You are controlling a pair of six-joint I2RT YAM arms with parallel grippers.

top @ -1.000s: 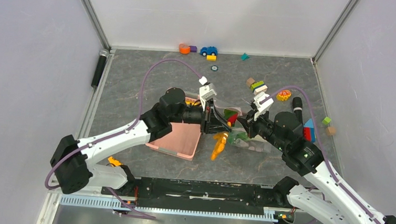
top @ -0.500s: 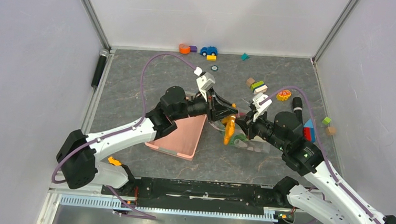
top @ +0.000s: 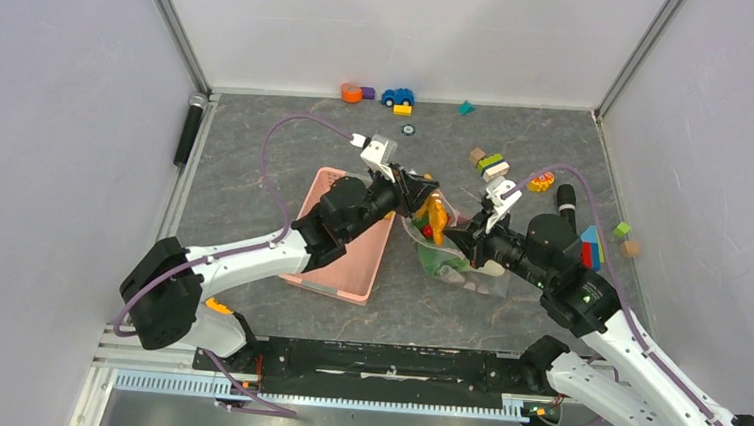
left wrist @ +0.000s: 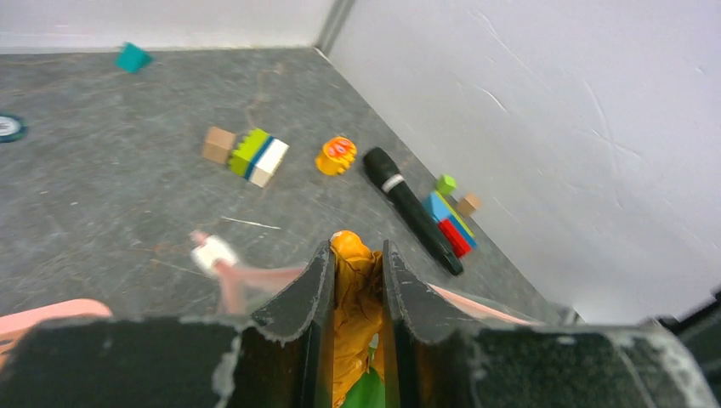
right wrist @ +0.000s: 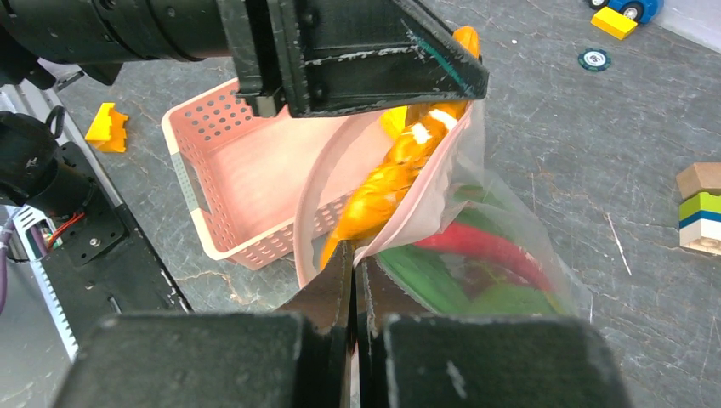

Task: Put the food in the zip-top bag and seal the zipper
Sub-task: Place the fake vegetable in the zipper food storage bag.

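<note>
Grey table point(top: 256, 164): left gripper point(left wrist: 353, 255) clamped on orange piece point(left wrist: 353, 293), partway into zip-top bag point(right wrist: 510, 212) mouth. Right gripper point(right wrist: 353, 251) pinched shut on bag rim. Red chili point(right wrist: 485, 248), green pieces point(right wrist: 425, 285) inside. Zipper point(right wrist: 303, 212) unsealed; remaining loose food unclear.

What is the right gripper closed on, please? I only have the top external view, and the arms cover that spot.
Observer: The right wrist view shows the right gripper shut on the pinkish rim of the zip-top bag, holding its mouth open.
Operator: Thank you. And is the left gripper carrying anything?
Observer: Yes, the left gripper clamps an orange food piece, whose lower end reaches into the bag's mouth.
Operator: Is anything inside already?
Observer: A red chili and green pieces lie inside, seen through the plastic.
</note>
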